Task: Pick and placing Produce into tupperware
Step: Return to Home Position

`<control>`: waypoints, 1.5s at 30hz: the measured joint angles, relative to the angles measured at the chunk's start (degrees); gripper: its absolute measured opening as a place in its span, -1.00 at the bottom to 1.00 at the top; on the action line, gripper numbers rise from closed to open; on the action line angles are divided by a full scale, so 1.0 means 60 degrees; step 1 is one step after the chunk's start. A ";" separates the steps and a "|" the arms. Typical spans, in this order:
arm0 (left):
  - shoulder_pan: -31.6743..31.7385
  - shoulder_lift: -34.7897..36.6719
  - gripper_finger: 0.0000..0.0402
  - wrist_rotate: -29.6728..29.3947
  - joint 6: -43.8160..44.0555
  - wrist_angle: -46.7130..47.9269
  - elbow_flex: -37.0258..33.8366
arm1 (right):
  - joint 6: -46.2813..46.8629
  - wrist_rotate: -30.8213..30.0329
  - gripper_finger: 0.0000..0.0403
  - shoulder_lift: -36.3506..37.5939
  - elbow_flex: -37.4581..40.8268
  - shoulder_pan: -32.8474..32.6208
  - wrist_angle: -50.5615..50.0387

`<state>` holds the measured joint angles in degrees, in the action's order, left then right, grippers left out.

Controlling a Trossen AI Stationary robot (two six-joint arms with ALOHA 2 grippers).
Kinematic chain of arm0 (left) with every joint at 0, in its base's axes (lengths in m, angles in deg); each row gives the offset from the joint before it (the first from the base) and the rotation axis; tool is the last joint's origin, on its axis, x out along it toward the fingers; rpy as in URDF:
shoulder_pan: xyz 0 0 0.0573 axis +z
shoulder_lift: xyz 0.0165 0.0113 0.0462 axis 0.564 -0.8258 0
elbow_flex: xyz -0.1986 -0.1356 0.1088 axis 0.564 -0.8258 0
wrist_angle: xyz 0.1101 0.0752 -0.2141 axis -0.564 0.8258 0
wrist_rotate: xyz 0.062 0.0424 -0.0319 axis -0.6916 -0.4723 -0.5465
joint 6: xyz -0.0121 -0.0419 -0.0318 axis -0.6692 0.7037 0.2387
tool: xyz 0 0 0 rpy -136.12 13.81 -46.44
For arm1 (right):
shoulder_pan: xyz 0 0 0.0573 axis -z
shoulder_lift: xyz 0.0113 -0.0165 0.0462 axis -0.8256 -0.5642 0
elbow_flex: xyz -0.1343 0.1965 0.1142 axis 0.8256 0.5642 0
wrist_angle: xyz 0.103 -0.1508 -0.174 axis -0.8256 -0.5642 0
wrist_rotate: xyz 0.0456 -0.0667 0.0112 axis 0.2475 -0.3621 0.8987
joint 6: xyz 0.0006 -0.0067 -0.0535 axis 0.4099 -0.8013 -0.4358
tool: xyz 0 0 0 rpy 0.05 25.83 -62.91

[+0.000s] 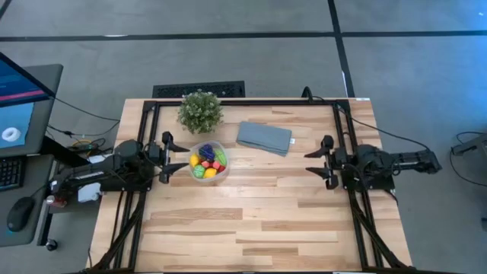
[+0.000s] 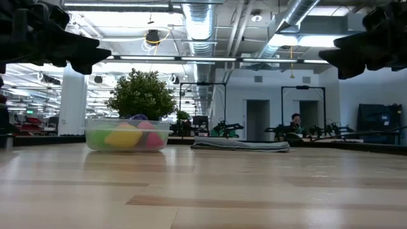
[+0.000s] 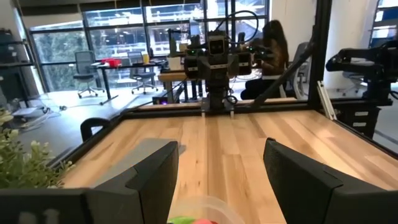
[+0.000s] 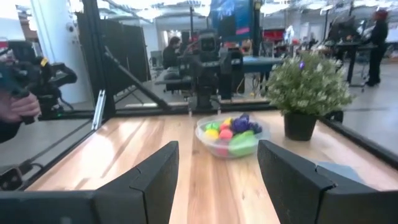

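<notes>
The clear round tupperware (image 1: 208, 161) stands on its base on the table, left of centre, and holds the toy produce (image 1: 208, 163): yellow, green, red and purple pieces. It also shows in the low view (image 2: 127, 134) and in the right wrist view (image 4: 230, 137). My left gripper (image 1: 173, 157) is open and empty, raised above the table just left of the tupperware, whose rim shows between its fingers in the left wrist view (image 3: 202, 208). My right gripper (image 1: 318, 161) is open and empty at the table's right side, raised above the wood.
A leafy potted plant (image 1: 201, 111) stands just behind the tupperware. A folded grey-blue cloth (image 1: 264, 138) lies flat at the table's far middle. Bare wood (image 1: 259, 221) spans the near half. People show in the room beyond.
</notes>
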<state>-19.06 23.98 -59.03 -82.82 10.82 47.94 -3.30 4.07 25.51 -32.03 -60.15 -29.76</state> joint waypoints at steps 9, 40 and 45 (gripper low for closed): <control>0.0000 0.0001 0.13 -0.0338 -0.0043 0.0040 -0.0007 | -0.0051 0.0003 0.21 -0.0217 0.0000 -0.0166 -0.0093; 0.0000 0.0000 0.13 -0.1049 0.0255 0.0140 -0.0013 | 0.0018 0.0007 0.21 -0.0317 0.0000 -0.0184 -0.0087; 0.0000 0.0001 0.13 -0.1028 0.0742 0.0136 -0.0013 | 0.0018 0.0007 0.21 -0.0317 0.0000 -0.0184 -0.0087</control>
<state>-19.06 23.99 -65.19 -78.37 11.64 47.86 -3.19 4.11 23.60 -32.03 -61.26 -30.28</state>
